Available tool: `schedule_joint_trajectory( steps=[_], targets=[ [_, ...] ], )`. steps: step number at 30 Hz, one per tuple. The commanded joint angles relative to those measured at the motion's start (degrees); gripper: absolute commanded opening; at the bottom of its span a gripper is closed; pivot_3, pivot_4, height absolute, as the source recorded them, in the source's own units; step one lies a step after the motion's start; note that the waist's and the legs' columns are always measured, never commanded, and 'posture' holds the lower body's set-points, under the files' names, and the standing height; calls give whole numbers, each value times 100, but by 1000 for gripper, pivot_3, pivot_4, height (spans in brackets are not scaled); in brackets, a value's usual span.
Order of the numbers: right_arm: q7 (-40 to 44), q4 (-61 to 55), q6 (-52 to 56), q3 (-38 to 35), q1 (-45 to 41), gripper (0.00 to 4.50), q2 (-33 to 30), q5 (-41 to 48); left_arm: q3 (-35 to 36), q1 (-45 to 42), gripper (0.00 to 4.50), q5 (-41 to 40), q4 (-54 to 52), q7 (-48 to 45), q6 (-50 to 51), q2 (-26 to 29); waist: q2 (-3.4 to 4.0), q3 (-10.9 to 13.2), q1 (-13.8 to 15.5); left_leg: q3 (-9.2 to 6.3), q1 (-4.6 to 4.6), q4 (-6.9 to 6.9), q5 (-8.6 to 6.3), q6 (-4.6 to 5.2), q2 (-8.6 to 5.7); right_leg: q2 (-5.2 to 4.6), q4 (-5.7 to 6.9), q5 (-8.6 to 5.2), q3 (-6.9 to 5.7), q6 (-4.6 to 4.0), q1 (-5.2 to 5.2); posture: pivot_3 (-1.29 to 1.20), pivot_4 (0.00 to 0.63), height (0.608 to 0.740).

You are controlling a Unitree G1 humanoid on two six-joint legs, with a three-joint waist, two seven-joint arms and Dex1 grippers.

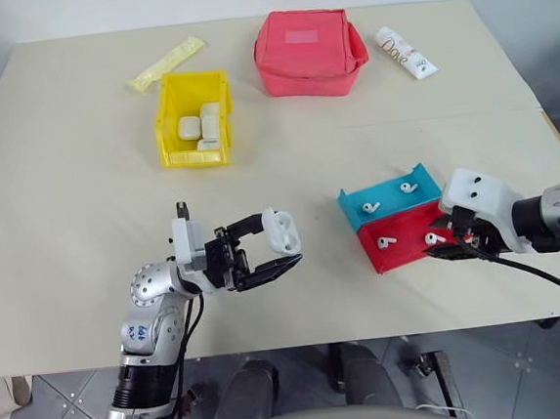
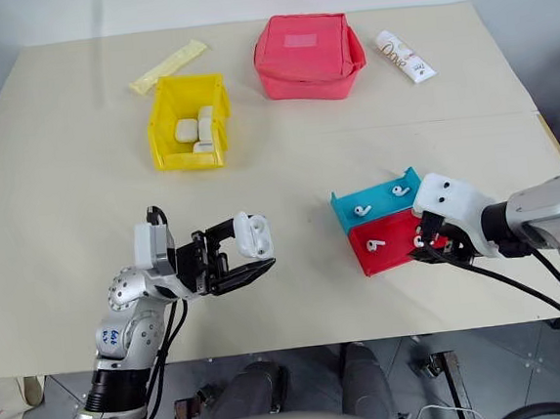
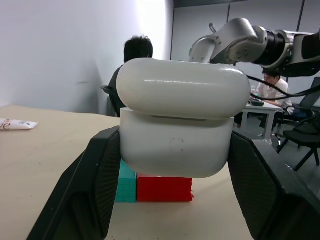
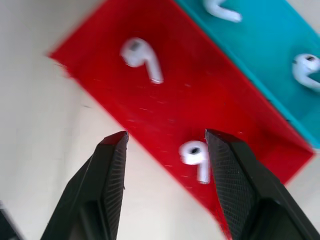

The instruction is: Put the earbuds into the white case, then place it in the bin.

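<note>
L end effector (image 1: 274,249) clamps white case (image 1: 282,231) above tabletop (image 1: 84,217). R end effector (image 4: 165,150) partly open, empty, over earbud (image 4: 196,156) in red tray (image 4: 165,100).

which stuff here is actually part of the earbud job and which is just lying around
Part of the job: white case, held in the left tool; earbuds in the blue-and-red tray; yellow bin; right tool over the tray.

Lying about: red pouch; white tube; yellow sachet.
</note>
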Motion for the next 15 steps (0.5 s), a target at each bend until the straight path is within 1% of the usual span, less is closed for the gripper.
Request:
schedule_joint_trajectory(
  steps=[1,9,15],
  targets=[
    [161,283,-176,267,-246,2540,80,-413,-61,39,2810,-77,-303,42,-120,-22,0,0,-1,0,0,0,0,0,0,1,0,0,0,0,0,0,150,740],
    [412,765,-302,630,-619,2540,372,-880,-62,144,2810,-76,-405,105,-142,3,1,0,-9,2,0,0,0,-1,0,1,1,0,2,0,-1,0,150,740],
    [603,935,-381,760,-694,2540,477,-1156,-65,192,2810,-76,-475,164,-131,9,3,0,-3,1,0,0,-1,-1,0,2,0,0,1,0,-1,0,150,740]
  ],
)
